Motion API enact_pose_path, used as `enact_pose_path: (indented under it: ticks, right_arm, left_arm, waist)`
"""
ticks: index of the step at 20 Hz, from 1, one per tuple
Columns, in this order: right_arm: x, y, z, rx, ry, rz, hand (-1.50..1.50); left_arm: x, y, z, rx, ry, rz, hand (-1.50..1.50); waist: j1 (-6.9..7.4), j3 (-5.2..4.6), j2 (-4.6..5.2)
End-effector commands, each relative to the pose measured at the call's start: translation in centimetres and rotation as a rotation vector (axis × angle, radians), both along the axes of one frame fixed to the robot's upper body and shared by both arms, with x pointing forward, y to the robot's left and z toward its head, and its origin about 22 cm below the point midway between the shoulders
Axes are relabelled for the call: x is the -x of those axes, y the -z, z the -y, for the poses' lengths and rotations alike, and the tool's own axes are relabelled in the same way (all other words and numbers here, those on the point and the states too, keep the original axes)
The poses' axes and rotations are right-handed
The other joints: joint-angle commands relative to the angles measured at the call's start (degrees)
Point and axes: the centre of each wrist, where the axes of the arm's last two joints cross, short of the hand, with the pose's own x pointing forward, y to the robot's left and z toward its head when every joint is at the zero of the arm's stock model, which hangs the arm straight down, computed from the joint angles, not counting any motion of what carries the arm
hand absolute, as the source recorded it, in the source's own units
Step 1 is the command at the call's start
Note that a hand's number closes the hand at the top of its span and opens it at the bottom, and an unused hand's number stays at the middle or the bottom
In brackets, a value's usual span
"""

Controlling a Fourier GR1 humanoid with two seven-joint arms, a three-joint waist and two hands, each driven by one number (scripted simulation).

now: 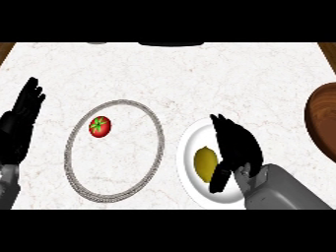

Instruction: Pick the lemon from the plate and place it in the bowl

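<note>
A yellow lemon (pixel 205 161) lies on a white plate (pixel 189 147) at the lower middle of the counter. My right hand (pixel 236 147) hovers over the plate's right half, fingers bent and pointing away, thumb down beside the lemon's right side; it hides part of the plate. I cannot tell whether the thumb touches the lemon. The brown wooden bowl (pixel 332 125) sits at the right edge, partly cut off. My left hand (pixel 17 123) rests open at the far left, fingers up.
A red tomato (pixel 100 126) lies inside a grey rope ring (pixel 154 123) left of the plate. Dark wood borders the marble counter at both upper corners. A dark object (pixel 170 44) shows at the counter's far edge.
</note>
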Motion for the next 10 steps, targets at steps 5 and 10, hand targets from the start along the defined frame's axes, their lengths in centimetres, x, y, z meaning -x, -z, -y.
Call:
enact_pose_path:
  ticks: [5, 10]
  right_arm:
    - [-0.4, 2.6, -1.0, 0.094, 0.09, -0.131, -1.5]
    - [1.5, 3.1, -2.0, 0.058, 0.107, -0.106, -1.5]
  left_arm:
    - [0.1, 0.0, -0.3, -0.002, -0.008, 0.001, 0.0]
    - [-1.0, 0.9, -0.2, -0.005, -0.002, -0.001, 0.0]
  waist:
    - [-0.19, 0.01, 0.05]
    - [-0.76, 0.0, 0.06]
